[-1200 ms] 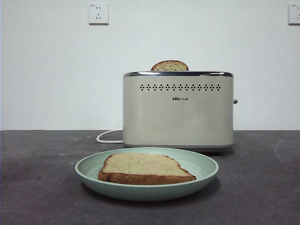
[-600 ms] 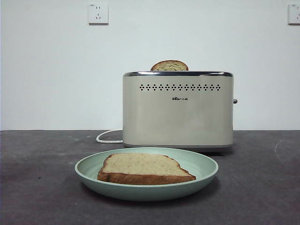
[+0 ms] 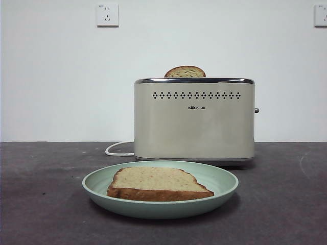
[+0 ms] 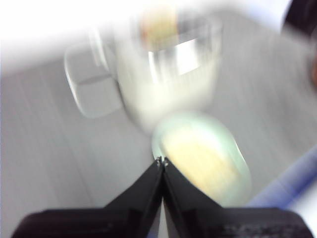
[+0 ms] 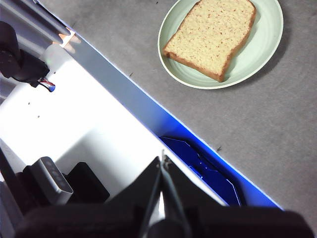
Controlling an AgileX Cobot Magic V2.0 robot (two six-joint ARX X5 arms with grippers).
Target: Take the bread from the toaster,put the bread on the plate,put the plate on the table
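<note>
With the bread lying flat on the plate and the plate on the table before the toaster, the task looks complete. Left gripper and right gripper, both closed and empty, hang clear; bare table surrounds the plate.

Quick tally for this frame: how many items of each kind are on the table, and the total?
Bread slices: 2, one on the plate, one in the toaster
Plates: 1
Toasters: 1
Total: 4
</note>
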